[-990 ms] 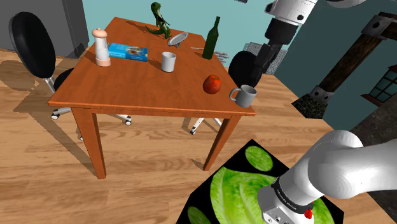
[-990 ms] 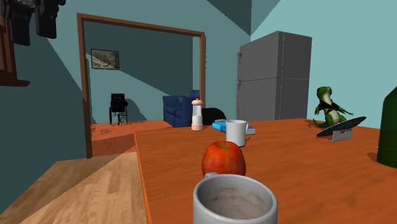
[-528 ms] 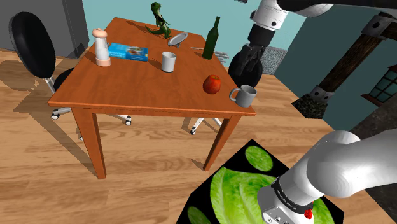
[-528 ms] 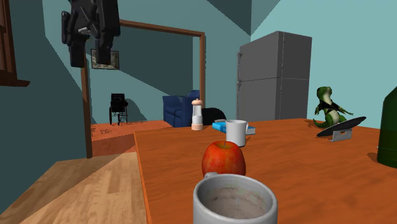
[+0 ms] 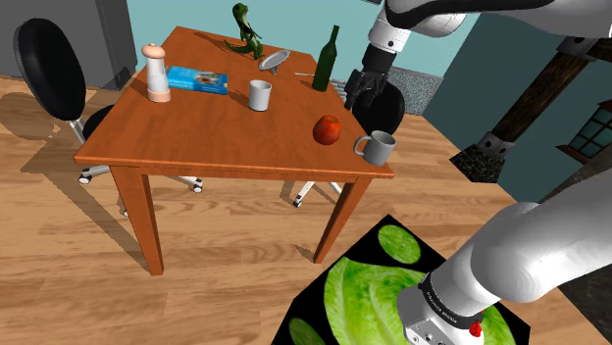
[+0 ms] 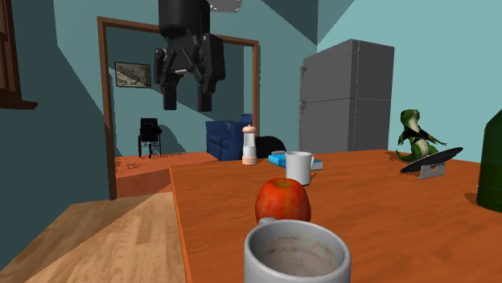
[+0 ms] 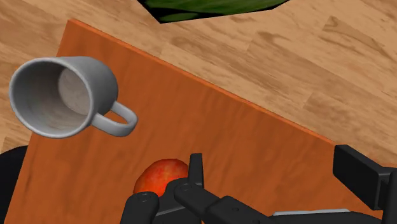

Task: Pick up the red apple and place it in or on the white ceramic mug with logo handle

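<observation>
Reading the shoulder view from its left: a black office chair stands beside the wooden table. On the tabletop, a pepper mill stands upright near the left edge, with a blue box lying flat just beside it. A green dinosaur figure occupies the far edge. A white cup stands near the middle, and a dark green bottle stands upright beyond it. The red apple rests on the tabletop toward the right corner, near the edge that faces the stand. The grey mug stands upright just beside the apple, apart from it, handle pointing toward the apple. The gripper hangs in the air above the table, between the bottle and the apple, pointing downward. Its fingers stand wide apart and hold nothing. In the wrist view, the apple lies partly behind one finger, not clasped, and the mug shows an open, hollow interior.
</observation>
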You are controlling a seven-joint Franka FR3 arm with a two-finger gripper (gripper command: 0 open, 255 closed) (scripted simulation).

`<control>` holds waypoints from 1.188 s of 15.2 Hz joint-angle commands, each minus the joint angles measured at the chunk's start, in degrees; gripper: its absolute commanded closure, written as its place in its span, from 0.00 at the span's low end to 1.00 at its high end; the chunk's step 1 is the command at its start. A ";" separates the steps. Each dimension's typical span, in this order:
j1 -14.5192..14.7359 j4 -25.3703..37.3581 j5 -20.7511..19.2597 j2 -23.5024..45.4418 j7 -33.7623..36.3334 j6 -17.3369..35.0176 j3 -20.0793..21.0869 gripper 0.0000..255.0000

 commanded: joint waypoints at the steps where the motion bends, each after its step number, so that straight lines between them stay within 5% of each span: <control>1: -0.45 2.16 0.61 4.16 -0.10 2.17 -0.82 0.00; 14: -5.20 24.24 7.70 30.28 -2.18 6.29 -4.94 0.00; 18: -5.14 22.40 8.04 31.20 -2.40 9.03 -4.75 0.00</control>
